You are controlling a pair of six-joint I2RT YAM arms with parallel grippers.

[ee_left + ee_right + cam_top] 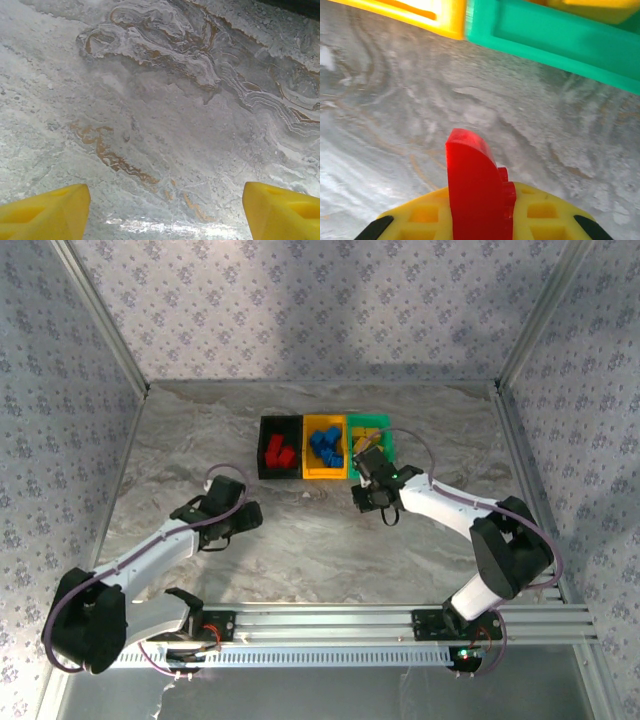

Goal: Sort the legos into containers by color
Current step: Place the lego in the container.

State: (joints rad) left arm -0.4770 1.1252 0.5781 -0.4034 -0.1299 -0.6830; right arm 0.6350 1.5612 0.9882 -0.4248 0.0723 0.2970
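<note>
Marble tabletop (330, 540); red lego (475, 185) clamped upright in closed right end effector (366, 496), near green container (555, 40); left end effector (165, 212) open, empty.

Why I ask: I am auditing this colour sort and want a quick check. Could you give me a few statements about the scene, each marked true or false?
1. The right end effector is shut on a red plastic studded brick. True.
2. The yellow-orange plastic bin holds blue bricks. True.
3. The black rectangular plastic bin holds yellow bricks. False: it holds red bricks.
4. The left end effector grips a yellow brick. False: it is open, with nothing between its fingers, above the bare marble-patterned table.
5. The green plastic bin stands between the other two bins. False: it is at the right end of the row, beside the yellow-orange one.
</note>
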